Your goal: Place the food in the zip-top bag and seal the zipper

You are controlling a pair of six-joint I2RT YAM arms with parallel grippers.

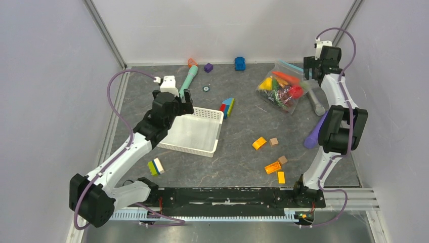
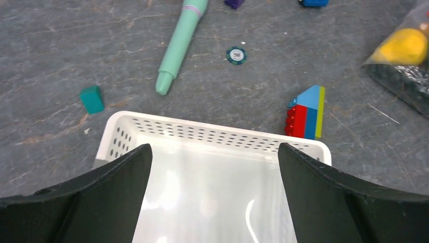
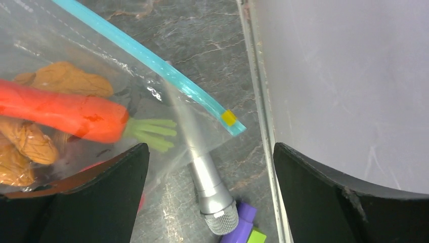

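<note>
The clear zip-top bag (image 1: 280, 87) lies at the back right of the table with the food inside: an orange carrot (image 3: 60, 114), a yellow piece (image 1: 265, 83), a red piece (image 1: 296, 91) and brown pieces (image 3: 66, 78). Its light-blue zipper (image 3: 152, 63) runs flat along the far edge and ends in a small yellow tab (image 3: 229, 117). My right gripper (image 3: 210, 152) hangs open just over the bag's right corner, holding nothing. My left gripper (image 2: 215, 152) is open and empty above the white basket (image 2: 212, 134).
A silver toy microphone (image 3: 210, 187) lies partly under the bag's corner, with a purple toy (image 3: 243, 228) at its head. The side wall (image 3: 344, 76) is close on the right. A teal marker toy (image 1: 188, 81), building blocks (image 1: 227, 107) and orange and wooden blocks (image 1: 259, 143) lie scattered about.
</note>
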